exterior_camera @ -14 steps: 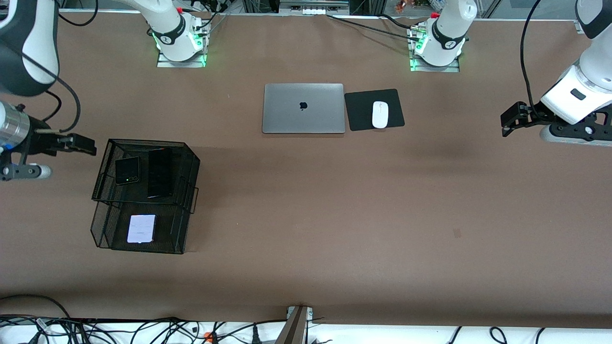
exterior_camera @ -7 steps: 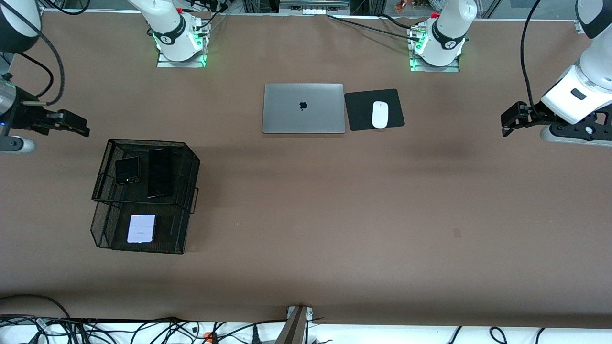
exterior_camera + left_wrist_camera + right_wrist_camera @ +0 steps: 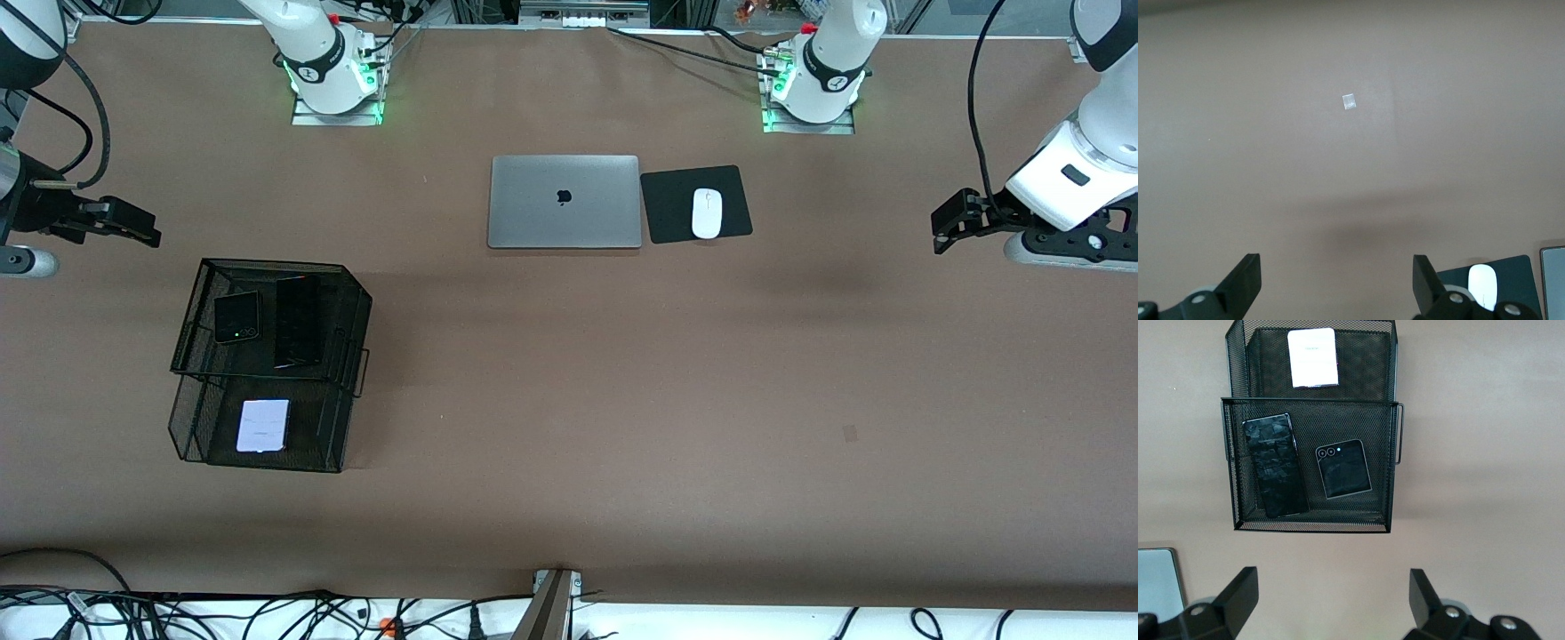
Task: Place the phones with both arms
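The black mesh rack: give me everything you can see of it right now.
The black mesh rack is a two-tier wire-mesh tray standing on the table toward the right arm's end. Its upper tier holds the small squarish black phone and the long slim black phone, lying flat side by side. The lower tier, nearer the front camera, holds the pale lavender-white phone. No gripper touches it.

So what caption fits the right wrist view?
Open right claw above a mesh tray holding three phones.
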